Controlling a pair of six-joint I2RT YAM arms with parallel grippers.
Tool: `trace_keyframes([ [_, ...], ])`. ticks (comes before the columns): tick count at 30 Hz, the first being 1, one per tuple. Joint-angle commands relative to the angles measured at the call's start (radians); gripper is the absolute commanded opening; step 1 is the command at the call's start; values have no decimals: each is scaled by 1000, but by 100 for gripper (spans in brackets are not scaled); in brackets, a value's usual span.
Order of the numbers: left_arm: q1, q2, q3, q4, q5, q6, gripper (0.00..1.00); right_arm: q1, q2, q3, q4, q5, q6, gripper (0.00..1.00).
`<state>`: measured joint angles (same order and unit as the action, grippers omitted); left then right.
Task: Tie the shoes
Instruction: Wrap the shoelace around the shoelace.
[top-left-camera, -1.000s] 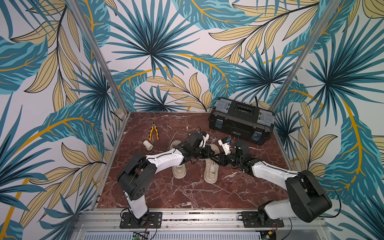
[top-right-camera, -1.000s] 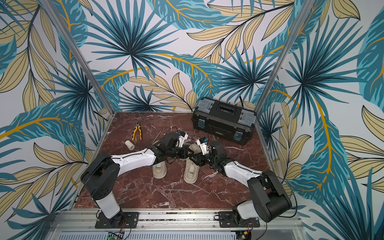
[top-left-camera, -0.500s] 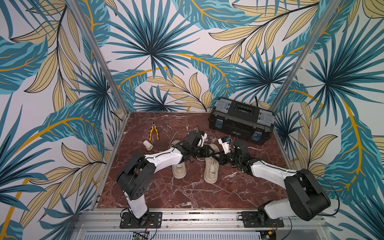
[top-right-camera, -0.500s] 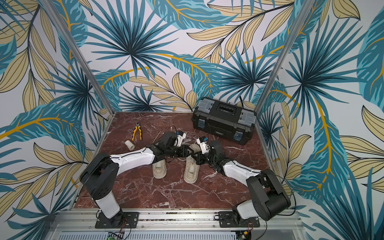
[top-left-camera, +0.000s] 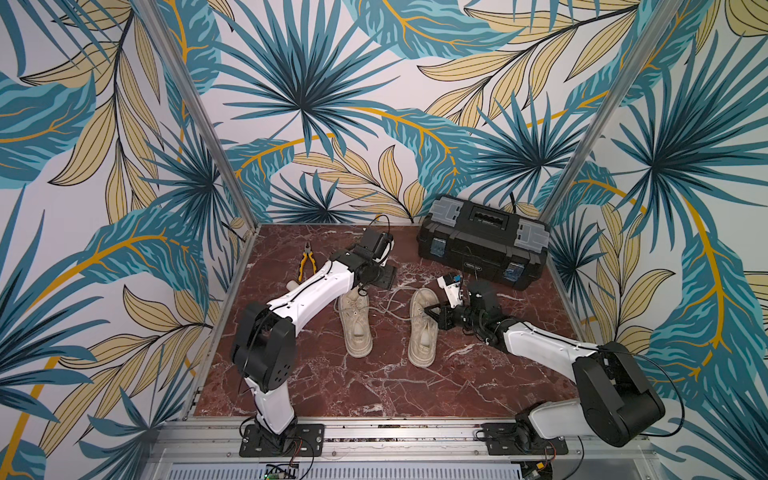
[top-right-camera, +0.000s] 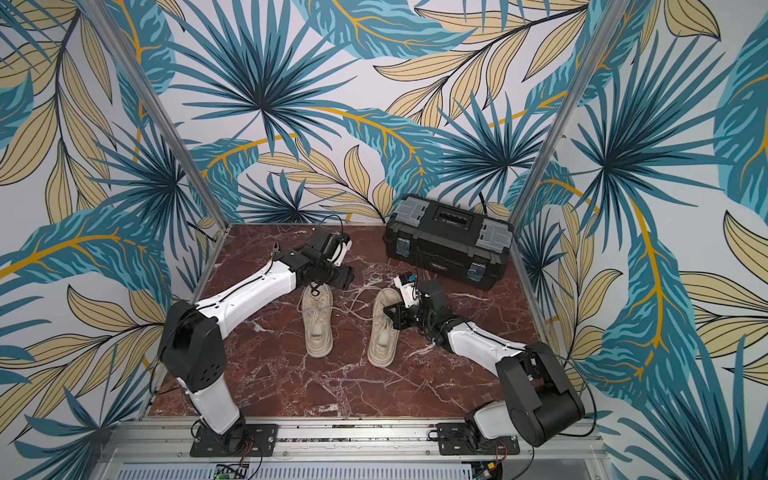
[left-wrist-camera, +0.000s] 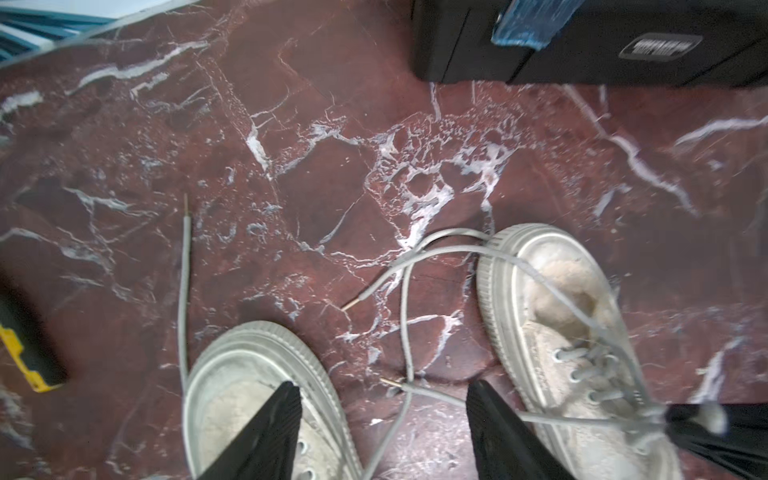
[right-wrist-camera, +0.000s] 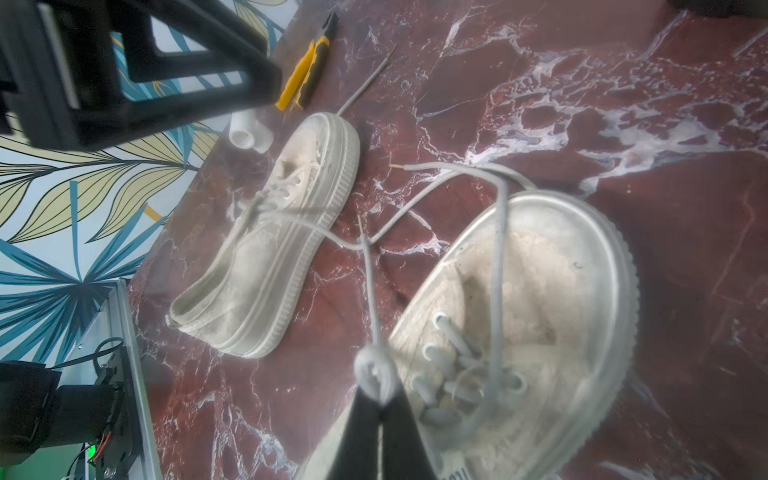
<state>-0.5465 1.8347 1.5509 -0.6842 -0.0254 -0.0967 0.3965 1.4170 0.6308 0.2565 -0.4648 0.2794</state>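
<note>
Two shoes (top-left-camera: 356, 332) stood side by side mid-frame in both top views, soles down, toes toward the upper edge. Beige, worn, with thick ridged pale soles. Laces (top-left-camera: 390, 305) were untied and straggled between the toes. My right claw (right-wrist-camera: 377, 397) pinched one bunched strand.

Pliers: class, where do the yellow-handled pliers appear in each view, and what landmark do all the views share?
In a top view: pliers lie at the table's back left, beyond the left arm.
In a top view: only their tip peeks over that arm.
Left wrist: a yellow handle at the picture's edge.
Right wrist: pliers beyond the white tube.
Landmark: the left shoe, in all four.
</note>
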Motion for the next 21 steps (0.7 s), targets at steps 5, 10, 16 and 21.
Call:
trace_keyframes([
  [5, -1, 205, 185, -239, -19, 300, 68, 6, -14, 8, 3, -18, -7, 0],
  [10, 10, 320, 312, -302, -3, 362, 67, 6, -12, 12, 5, -20, -6, 0],
  [16, 20, 418, 402, -313, 22, 389, 64, 6, -12, 12, 5, -18, -3, 0],
  [21, 21, 469, 451, -306, 11, 403, 62, 7, -6, 12, 5, -15, -2, 0],
])
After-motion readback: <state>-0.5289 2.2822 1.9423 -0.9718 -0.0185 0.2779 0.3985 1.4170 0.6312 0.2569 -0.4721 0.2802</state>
